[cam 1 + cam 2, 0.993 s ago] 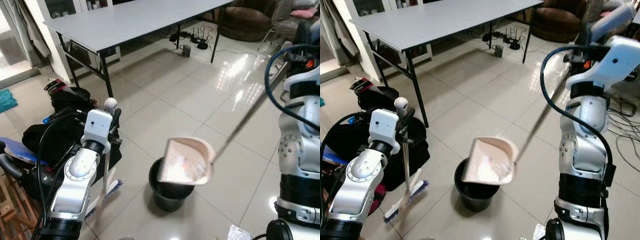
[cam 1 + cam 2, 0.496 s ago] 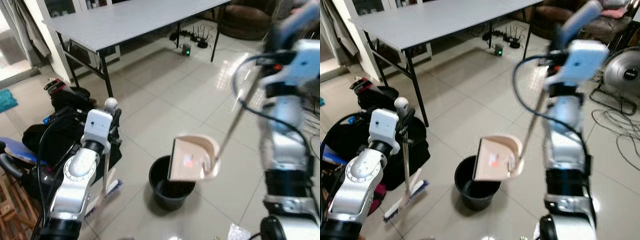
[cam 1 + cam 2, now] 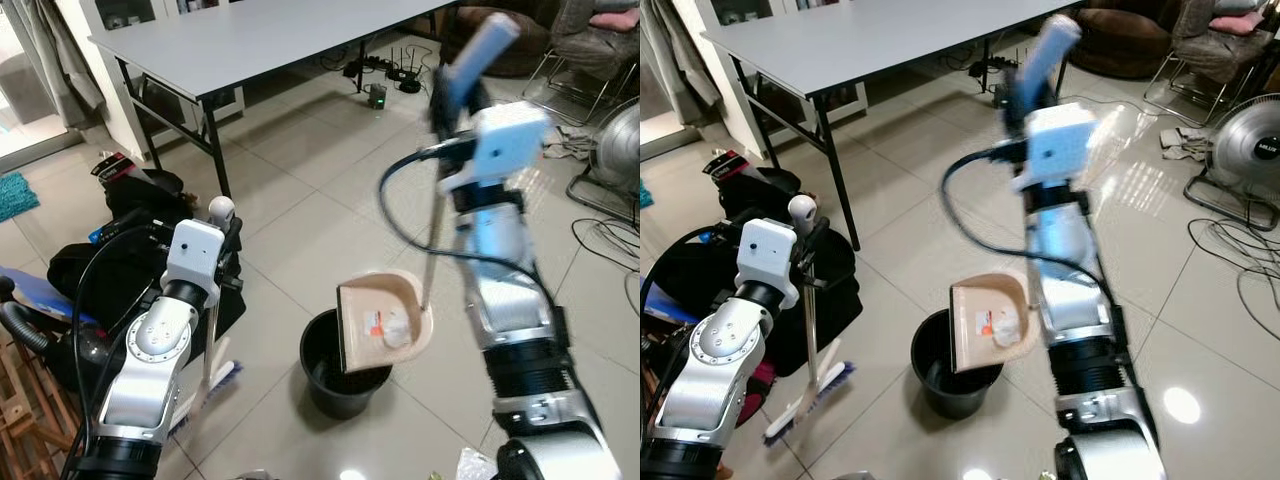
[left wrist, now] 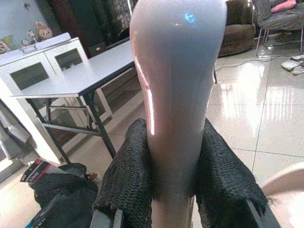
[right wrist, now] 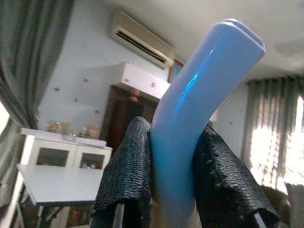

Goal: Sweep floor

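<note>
A beige dustpan (image 3: 385, 322) hangs tilted steeply over a black bin (image 3: 322, 378) on the tiled floor, with a few scraps lying in the pan. Its thin pole rises almost upright to a blue handle (image 3: 476, 52). My right gripper (image 5: 173, 142) is shut on that handle, high above the bin. My left gripper (image 4: 173, 156) is shut on the pale broom handle (image 4: 178, 71), just under its round white top (image 3: 221, 208). The broom stands upright at my left, its blue and white bristles (image 3: 810, 398) resting on the floor.
A long grey table (image 3: 250, 40) stands at the back. Black bags (image 3: 130, 250) lie on the floor at my left, beside a wooden rack (image 3: 25, 420). A fan (image 3: 1245, 140) and cables are at the right. A crumpled wrapper (image 3: 470, 465) lies near my feet.
My right arm has swung in towards the middle, bringing the dustpan pole from slanted to nearly upright and tipping the pan steeper over the bin. The left arm and broom have stayed put.
</note>
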Controlling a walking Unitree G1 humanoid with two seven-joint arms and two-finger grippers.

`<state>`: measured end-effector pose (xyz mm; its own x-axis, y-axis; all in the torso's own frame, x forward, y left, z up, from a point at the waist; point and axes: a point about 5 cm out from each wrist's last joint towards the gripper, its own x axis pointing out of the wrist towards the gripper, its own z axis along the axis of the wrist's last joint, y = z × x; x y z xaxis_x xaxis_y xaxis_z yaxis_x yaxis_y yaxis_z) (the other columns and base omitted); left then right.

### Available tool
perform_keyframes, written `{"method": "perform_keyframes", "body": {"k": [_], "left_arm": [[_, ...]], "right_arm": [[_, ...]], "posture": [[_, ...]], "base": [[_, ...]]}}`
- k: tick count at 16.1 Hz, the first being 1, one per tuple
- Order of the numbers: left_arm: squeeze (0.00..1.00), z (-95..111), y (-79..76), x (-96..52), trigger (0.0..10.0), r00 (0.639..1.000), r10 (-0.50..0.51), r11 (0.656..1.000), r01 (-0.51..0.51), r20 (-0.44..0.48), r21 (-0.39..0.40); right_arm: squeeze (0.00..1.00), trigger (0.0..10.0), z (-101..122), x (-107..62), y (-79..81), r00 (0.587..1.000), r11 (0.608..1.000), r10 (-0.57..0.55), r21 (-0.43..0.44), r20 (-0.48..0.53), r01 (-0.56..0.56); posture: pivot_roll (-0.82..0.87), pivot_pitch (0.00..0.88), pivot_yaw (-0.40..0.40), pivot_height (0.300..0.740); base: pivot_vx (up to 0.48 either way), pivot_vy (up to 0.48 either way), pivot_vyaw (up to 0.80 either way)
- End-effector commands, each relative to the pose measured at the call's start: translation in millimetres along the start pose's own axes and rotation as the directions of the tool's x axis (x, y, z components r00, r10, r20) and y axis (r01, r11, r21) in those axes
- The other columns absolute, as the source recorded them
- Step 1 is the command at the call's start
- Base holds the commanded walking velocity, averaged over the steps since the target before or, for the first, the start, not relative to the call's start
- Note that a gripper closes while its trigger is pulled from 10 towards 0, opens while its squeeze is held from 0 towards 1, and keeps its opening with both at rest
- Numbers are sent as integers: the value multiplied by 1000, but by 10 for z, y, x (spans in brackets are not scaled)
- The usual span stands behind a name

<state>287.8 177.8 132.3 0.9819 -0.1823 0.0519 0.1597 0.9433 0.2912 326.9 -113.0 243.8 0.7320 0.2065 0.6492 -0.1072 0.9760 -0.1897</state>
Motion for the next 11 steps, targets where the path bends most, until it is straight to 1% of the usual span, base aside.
{"method": "perform_keyframes", "body": {"k": [1,3,4,5,6,9,11], "left_arm": [[0,128,29,2,10000,998,4,1000,-6,64,29],[0,135,24,5,10000,998,3,1000,-6,68,30],[0,137,25,6,10000,998,4,1000,-6,69,30],[0,140,28,7,10000,997,4,1000,-6,71,31],[0,140,27,6,10000,997,4,1000,-7,71,31],[0,143,29,4,10000,997,9,999,-11,73,30],[0,145,27,-2,10000,997,12,999,-15,74,29]], "right_arm": [[0,10000,55,12,73,998,999,30,-14,54,-29],[0,10000,33,-15,200,995,996,82,-21,62,-81],[0,10000,31,-20,228,993,995,96,-23,65,-95],[0,10000,27,-55,379,981,983,180,-38,75,-178],[0,10000,22,-85,463,972,975,222,-43,82,-220],[0,10000,11,-182,667,940,945,324,-73,107,-318],[0,10000,6,-257,813,916,924,383,-66,122,-377]], "posture": [[79,2,20,740],[81,0,19,740],[81,0,19,740],[80,0,19,740],[81,1,17,740],[81,7,13,740],[84,11,10,740]], "base": [[0,0,0],[0,0,0],[0,0,0],[0,0,0],[0,0,0],[0,0,0],[0,0,0]]}}
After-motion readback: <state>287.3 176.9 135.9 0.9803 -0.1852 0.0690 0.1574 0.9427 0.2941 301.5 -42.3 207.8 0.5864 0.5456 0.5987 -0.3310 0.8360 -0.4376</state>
